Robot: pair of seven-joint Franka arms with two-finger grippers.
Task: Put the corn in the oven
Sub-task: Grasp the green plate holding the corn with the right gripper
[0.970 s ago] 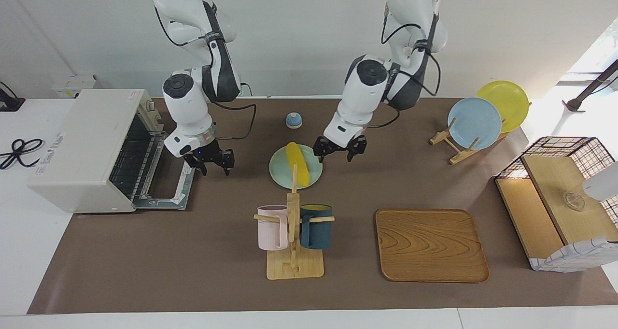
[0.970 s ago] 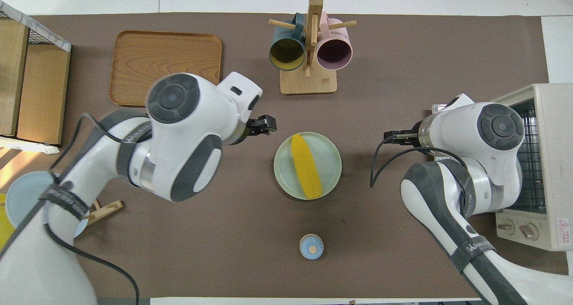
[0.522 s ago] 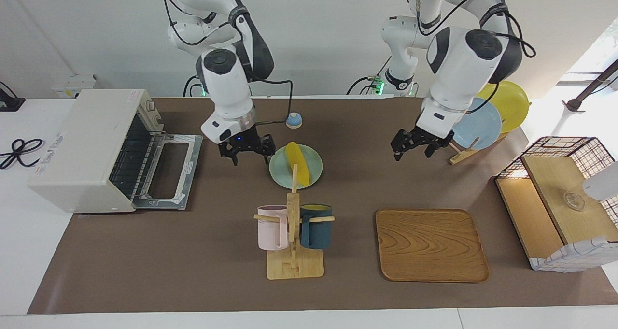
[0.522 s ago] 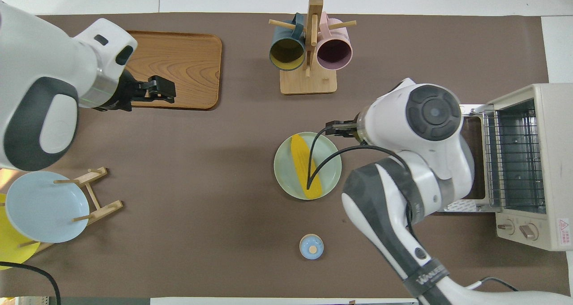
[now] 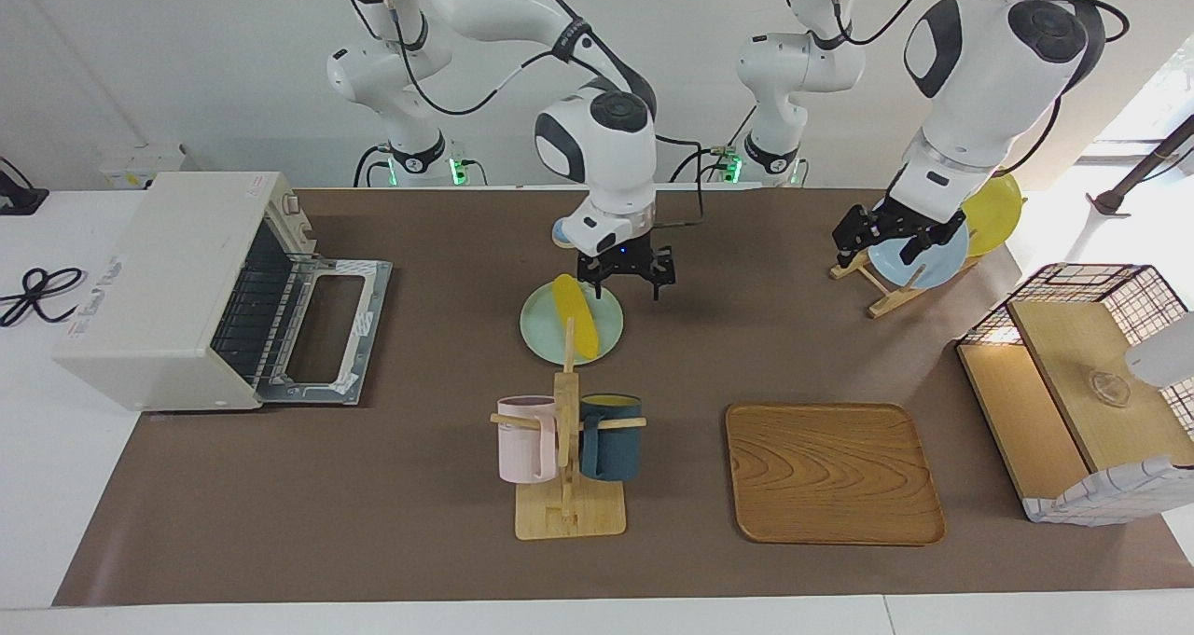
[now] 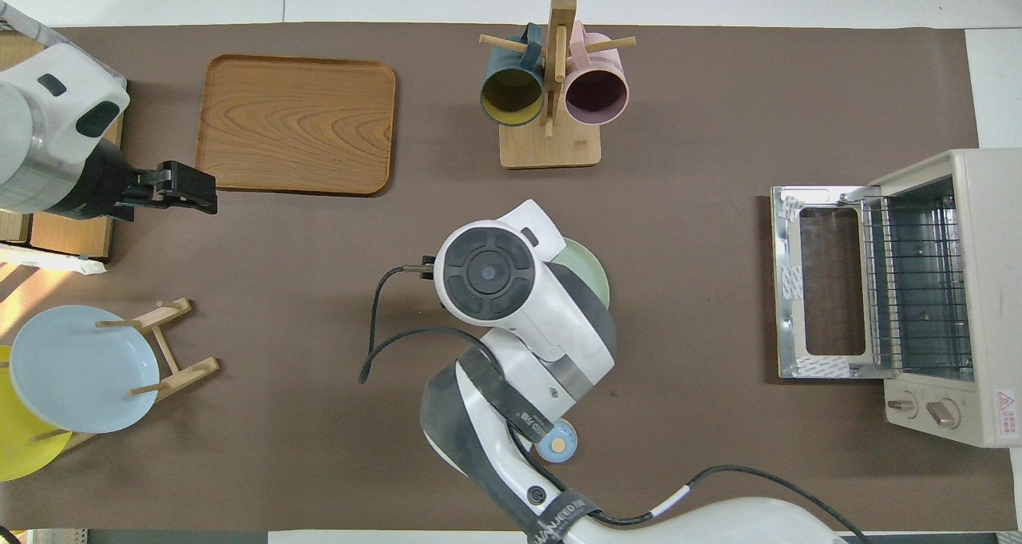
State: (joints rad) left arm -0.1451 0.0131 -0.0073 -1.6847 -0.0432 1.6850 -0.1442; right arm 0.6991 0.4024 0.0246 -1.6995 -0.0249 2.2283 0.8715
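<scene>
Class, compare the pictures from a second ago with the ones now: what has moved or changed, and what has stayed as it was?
The right gripper left the oven, whose door now lies open, and crossed to hover over the corn on its green plate, fingers open. The left gripper drew away from the plate to the plate rack and is still moving. Corn, plate, mug stand and tray stayed put.

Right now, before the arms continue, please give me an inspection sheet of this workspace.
Surface: brown mat on a white table.
Job's things: corn lies on the green plate; oven has its door down.
Clutter: mug rack, wooden tray, plate stand, wire crate, small blue bell.
Grippers: right gripper open over the plate's edge; left gripper still moving, open, by the plate stand.
Cables: black cord beside the oven.
Surroundings: white wall.
</scene>
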